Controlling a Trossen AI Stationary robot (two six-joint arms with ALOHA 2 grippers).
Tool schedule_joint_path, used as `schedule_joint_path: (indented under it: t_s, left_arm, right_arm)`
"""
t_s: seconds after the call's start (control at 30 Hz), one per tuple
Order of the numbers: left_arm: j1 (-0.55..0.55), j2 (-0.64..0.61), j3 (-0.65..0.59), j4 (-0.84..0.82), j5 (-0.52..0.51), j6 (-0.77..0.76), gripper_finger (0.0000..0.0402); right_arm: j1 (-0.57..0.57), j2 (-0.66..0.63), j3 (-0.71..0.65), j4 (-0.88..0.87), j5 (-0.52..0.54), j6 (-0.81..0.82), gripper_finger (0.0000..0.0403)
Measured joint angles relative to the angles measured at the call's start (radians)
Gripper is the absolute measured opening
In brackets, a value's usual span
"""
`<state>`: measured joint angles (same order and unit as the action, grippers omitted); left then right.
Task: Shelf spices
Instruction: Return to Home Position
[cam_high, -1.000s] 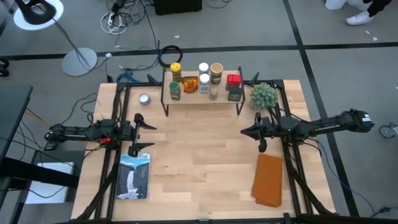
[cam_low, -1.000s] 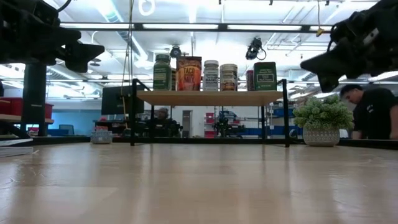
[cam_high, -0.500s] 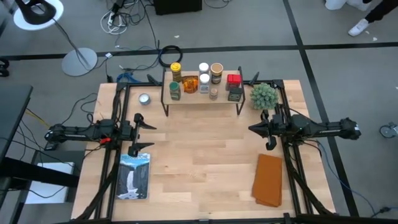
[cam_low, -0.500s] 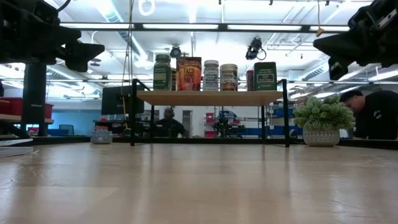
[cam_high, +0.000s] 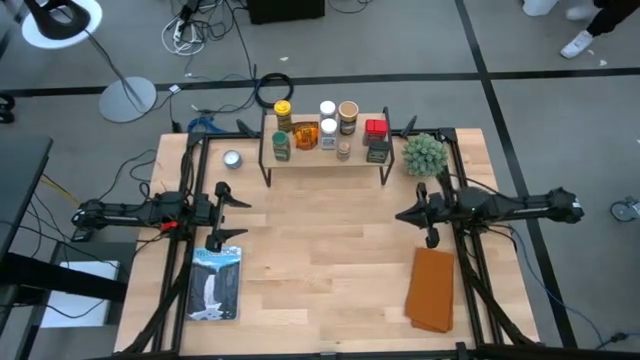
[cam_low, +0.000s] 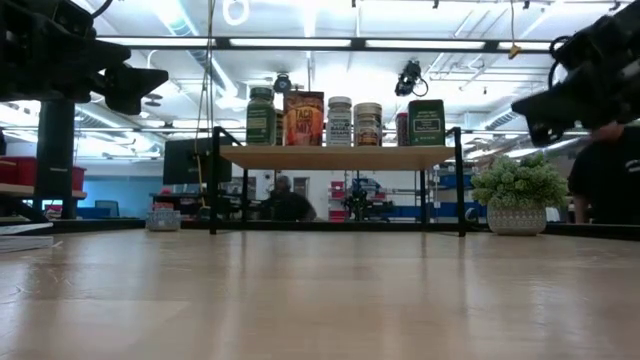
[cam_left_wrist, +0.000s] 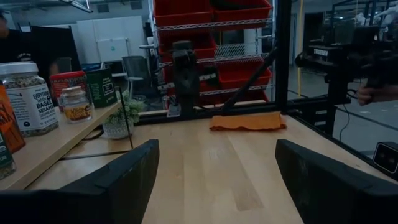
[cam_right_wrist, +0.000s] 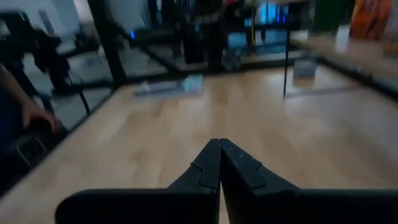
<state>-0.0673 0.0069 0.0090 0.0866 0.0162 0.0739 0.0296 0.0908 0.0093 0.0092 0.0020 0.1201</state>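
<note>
Evidently the homing step: the spices (cam_high: 325, 128) stand atop the shelf (cam_high: 322, 156). Before it, the left claw (cam_high: 246, 219) gapes wide and empty, and the right claw (cam_high: 398, 216) is pinched together, empty. Next, both arms simply park.

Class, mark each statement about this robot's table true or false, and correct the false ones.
1. The red tin stands on the shelf. True.
2. The left gripper is shut on a jar. False: its fingers are wide apart and hold nothing.
3. The right gripper is shut. True.
4. The orange cloth lies on the shelf. False: it lies on the tabletop, on the right gripper's side.
5. The spiky plant stands on the shelf. False: it stands on the tabletop, beside the shelf's end.
</note>
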Motion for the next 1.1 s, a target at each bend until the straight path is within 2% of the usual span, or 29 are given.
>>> schedule_joint_path:
  t_s: [0.33, 0.5, 0.73, 1.1]
  left_arm:
    - [0.0, 0.0, 0.0, -0.001, 0.0, 0.0, 0.0328]
    - [0.0, 0.0, 0.0, -0.002, 0.0, 0.0, 0.0328]
    - [0.0, 0.0, 0.0, -0.002, 0.0, 0.0, 0.0328]
    - [0.0, 0.0, 0.0, -0.002, 0.0, 0.0, 0.0328]
  right_arm:
    - [0.0, 0.321, 0.0, 0.004, -0.003, -0.01, 0.0005]
    - [0.0, 0.418, 0.0, 0.026, -0.003, -0.009, 0.0008]
    - [0.0, 0.467, 0.0, 0.031, -0.003, -0.01, 0.0007]
    - [0.0, 0.468, 0.0, 0.043, -0.003, -0.01, 0.0007]
